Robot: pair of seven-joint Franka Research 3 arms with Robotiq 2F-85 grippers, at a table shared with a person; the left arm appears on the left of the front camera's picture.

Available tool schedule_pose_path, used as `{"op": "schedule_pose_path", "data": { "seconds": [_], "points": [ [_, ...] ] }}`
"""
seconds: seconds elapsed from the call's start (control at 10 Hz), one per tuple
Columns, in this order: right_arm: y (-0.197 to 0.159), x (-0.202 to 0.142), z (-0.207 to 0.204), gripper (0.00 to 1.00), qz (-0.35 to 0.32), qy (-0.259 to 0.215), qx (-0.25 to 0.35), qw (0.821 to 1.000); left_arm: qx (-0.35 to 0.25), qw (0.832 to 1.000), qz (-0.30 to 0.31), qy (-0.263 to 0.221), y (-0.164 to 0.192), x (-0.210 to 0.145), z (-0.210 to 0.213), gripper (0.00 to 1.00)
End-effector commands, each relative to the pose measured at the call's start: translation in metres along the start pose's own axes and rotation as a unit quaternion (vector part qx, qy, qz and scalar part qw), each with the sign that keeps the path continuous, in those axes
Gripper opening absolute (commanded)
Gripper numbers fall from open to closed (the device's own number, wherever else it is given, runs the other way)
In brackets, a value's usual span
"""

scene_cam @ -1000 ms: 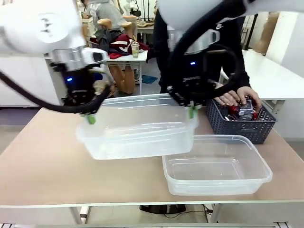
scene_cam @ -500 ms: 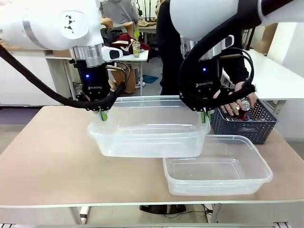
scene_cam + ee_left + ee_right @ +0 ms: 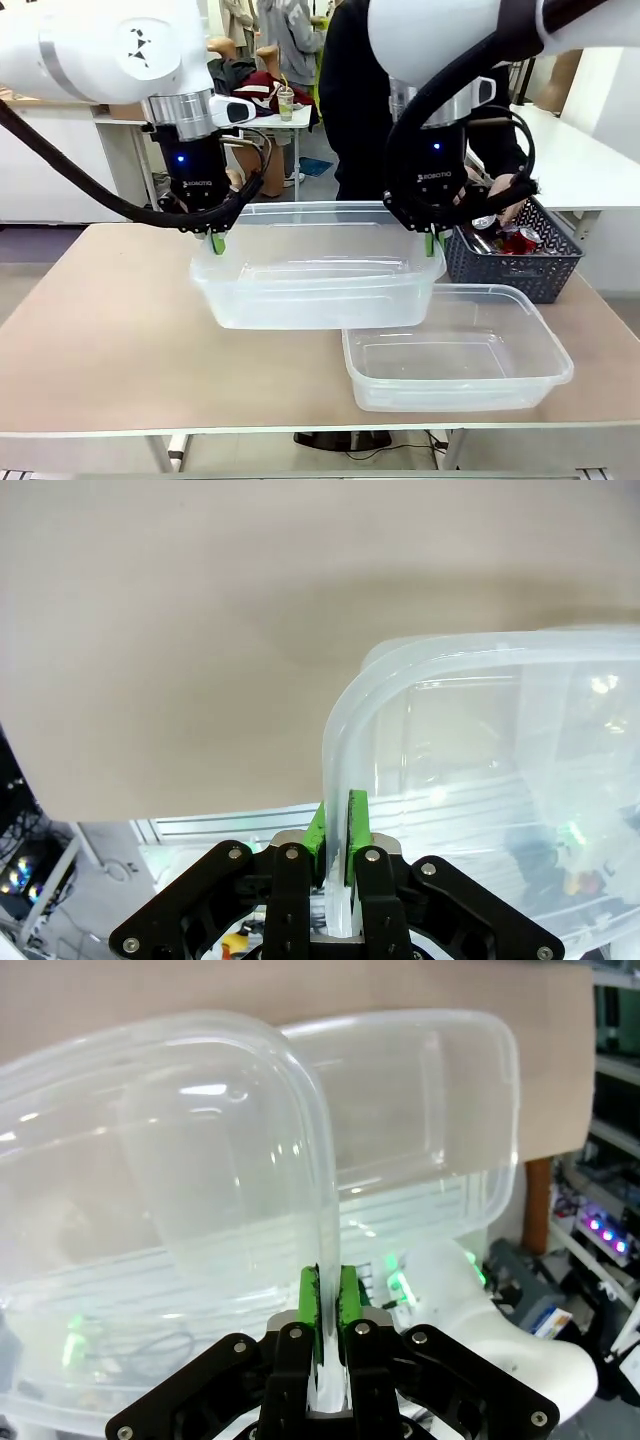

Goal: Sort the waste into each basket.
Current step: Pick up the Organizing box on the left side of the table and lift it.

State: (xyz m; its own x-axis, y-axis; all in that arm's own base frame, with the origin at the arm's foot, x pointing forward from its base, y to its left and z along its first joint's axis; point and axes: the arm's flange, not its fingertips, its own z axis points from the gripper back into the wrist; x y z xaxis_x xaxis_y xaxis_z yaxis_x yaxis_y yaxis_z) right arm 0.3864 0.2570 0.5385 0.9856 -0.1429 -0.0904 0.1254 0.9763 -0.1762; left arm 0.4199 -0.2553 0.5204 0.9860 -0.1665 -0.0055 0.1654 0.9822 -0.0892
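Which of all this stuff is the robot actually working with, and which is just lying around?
Part of the job:
- held clear tub, gripped at its rim by left gripper and right gripper
- second clear tub
- red cans in the dark basket, a person's hand at it

Just around:
- drink cup and heap of clothes in the background

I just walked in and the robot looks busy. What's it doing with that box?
Both arms hold one clear plastic tub up together: the left gripper pinches its rim at one end, the right gripper at the other. A second clear tub sits on the table. A person's hand reaches into a dark basket holding red cans.
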Motion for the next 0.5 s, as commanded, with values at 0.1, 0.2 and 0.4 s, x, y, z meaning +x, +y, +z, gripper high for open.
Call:
{"op": "schedule_pose_path", "data": {
  "seconds": [0.1,0.2,0.4],
  "points": [
    [-0.015,0.029,-0.024,0.09,0.024,-0.01,0.042,0.999,0.0,1.0,0.0,0.0,0.0,0.0,0.0,0.07],
    [-0.016,0.035,-0.03,0.09,0.039,-0.009,0.048,0.998,0.0,1.0,0.0,0.0,0.0,0.0,0.0,0.07],
    [-0.007,0.029,-0.02,0.09,0.024,-0.002,0.031,0.999,0.0,1.0,0.0,0.0,0.0,0.0,0.0,0.07]
  ]
}}
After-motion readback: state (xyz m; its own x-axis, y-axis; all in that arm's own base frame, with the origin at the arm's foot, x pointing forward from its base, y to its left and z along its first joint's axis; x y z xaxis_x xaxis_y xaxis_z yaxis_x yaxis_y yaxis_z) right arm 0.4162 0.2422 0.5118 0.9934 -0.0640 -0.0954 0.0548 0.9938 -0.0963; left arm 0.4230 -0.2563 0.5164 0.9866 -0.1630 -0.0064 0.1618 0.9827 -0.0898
